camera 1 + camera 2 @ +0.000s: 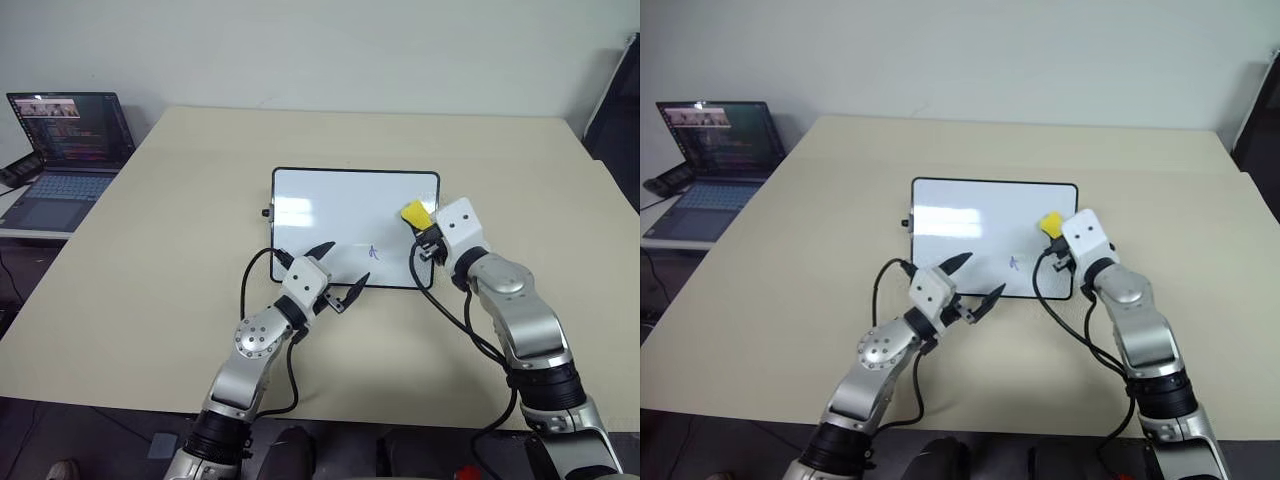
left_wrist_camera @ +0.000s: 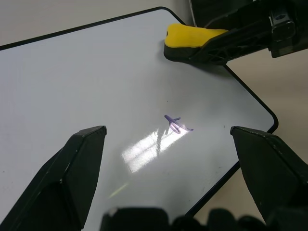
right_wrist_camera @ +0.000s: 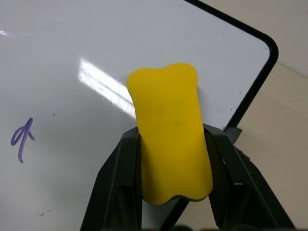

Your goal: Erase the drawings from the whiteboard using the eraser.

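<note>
The whiteboard (image 1: 320,205) lies flat in the middle of the beige table. One small blue-purple drawing (image 1: 372,253) shows near the board's near edge, right of centre; the left wrist view has it too (image 2: 177,125). My right gripper (image 1: 420,228) is shut on the yellow eraser (image 1: 415,213) over the board's right edge, and the eraser (image 3: 168,130) points toward the far left, to the right of the drawing (image 3: 21,137). My left gripper (image 1: 342,266) hangs open over the board's near edge, just left of the drawing, holding nothing.
An open laptop (image 1: 65,150) stands on a low side surface left of the table (image 1: 150,260). A dark object (image 1: 615,100) stands past the table's far right corner. Black cables loop from both wrists over the table's near part.
</note>
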`<state>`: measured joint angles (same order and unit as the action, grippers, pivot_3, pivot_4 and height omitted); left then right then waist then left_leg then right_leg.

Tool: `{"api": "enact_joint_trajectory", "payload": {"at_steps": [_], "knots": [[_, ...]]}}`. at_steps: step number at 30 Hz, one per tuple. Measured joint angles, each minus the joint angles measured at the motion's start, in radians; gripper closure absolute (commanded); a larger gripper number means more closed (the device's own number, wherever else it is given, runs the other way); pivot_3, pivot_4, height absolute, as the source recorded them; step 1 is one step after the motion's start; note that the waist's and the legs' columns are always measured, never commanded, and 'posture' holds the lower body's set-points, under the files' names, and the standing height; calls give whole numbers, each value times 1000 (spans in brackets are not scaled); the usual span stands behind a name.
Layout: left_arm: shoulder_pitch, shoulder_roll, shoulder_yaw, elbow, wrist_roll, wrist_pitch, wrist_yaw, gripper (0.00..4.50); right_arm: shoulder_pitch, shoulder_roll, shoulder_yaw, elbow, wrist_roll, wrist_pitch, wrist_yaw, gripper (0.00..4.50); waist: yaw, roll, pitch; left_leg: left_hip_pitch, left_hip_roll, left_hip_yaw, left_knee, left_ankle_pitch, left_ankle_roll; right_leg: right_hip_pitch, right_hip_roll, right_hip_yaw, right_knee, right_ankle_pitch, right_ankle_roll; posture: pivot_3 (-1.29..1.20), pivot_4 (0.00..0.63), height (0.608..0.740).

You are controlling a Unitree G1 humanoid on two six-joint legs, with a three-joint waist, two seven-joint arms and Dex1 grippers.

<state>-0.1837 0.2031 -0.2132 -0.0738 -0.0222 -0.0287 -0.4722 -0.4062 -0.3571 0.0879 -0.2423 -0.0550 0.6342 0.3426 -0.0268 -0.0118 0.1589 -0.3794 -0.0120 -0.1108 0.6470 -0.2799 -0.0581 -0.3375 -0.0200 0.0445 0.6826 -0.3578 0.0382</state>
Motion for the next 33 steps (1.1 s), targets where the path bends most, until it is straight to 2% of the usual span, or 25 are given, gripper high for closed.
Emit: {"api": "enact_joint_trajectory", "payload": {"at_steps": [8,14,21,27,33], "knots": [[-2,0,-2,1,0,-1,0,0,90,2,-14,-20,5,-122,4,3128,-1,0,0,-2,0,1,-1,0,0,-2,0,0,-2,0,0,0,150,740],[83,13,-1,-23,1,1,4,0,139,-49,-17,-45,5,-202,45,3128,-6,0,1,-3,1,2,-2,0,0,-5,0,0,-1,0,0,0,150,740],[134,24,-2,-76,12,5,18,0,146,-54,-1,-96,31,-271,102,3128,-4,0,1,-3,1,2,-1,0,0,-4,0,0,-1,0,0,0,150,740],[131,26,-1,-73,21,3,25,0,135,-35,121,-80,5,-412,148,3128,-5,0,1,-3,1,2,-1,0,0,-4,0,0,-1,0,0,0,150,740],[127,27,-1,-63,22,-1,25,0,42,1,214,89,-87,-491,134,3128,-3,0,1,-3,1,2,-1,1,-1,-4,0,0,-1,0,0,0,150,740]]}}
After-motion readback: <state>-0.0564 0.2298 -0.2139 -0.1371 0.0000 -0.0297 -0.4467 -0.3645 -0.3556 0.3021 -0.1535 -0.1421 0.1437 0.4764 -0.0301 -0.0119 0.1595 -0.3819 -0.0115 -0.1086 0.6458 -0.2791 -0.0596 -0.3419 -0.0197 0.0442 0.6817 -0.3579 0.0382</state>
